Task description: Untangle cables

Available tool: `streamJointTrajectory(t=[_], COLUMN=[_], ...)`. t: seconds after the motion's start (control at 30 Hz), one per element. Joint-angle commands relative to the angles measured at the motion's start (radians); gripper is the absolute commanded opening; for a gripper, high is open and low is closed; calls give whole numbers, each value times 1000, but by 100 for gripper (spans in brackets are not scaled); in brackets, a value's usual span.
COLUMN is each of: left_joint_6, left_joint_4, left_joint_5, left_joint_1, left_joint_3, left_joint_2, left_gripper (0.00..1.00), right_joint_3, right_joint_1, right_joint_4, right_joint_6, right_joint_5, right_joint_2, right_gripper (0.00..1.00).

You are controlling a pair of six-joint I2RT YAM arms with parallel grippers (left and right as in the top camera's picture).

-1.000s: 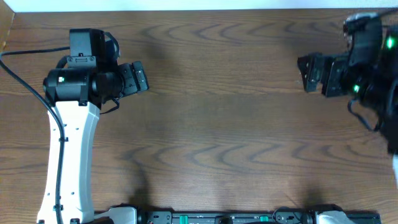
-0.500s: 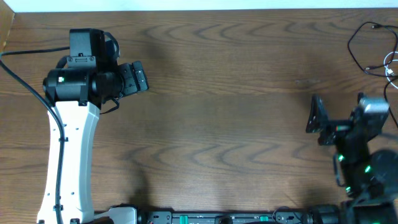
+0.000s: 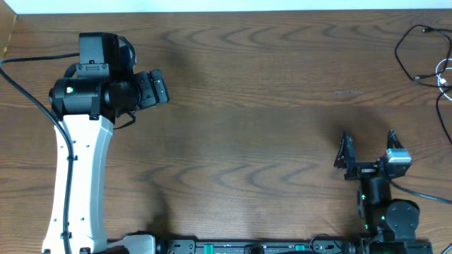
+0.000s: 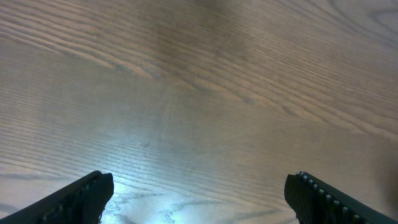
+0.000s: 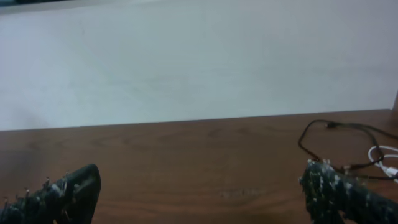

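**Both claws wide, cables ahead-right of the right one**

Overhead: the left claw (image 3: pixel 164 88) is spread wide over the table (image 3: pixel 247 106) and holds nothing. The right claw (image 3: pixel 367 144) is spread wide too and also holds nothing. The black cable (image 3: pixel 406 49) and white cable (image 3: pixel 445 74) lie well ahead of it and to its right.

Left wrist: only wood grain shows between the fingers.

Right wrist: the black loop lies ahead-right of the claw, the white one further right — both apart from the fingers

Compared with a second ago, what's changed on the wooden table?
The right gripper swung from the far right corner back to the near edge, open and empty, uncovering the thin black and white cables there. The left gripper, also open, stayed put.
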Motion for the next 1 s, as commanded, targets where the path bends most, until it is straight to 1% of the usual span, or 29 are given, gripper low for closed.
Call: streamJointTrajectory(t=[0.0, 0.17, 0.27, 0.97], left_joint_6=[13, 13, 13, 13], left_joint_4=[0, 0, 0, 0], left_joint_5=[-3, -3, -3, -3], left_joint_1=[0, 0, 0, 0], left_joint_3=[3, 3, 3, 3], left_joint_2=[4, 4, 4, 4], left_gripper=[93, 93, 94, 93], right_joint_3=[-53, -57, -57, -57], right_joint_1=[-6, -8, -8, -7], right_joint_4=[5, -68, -162, -160], right_joint_6=[14, 13, 13, 13], right_joint_5=[11, 12, 6, -7], right_joint_2=[-59, -73, -73, -71], right_gripper=[99, 99, 99, 99])
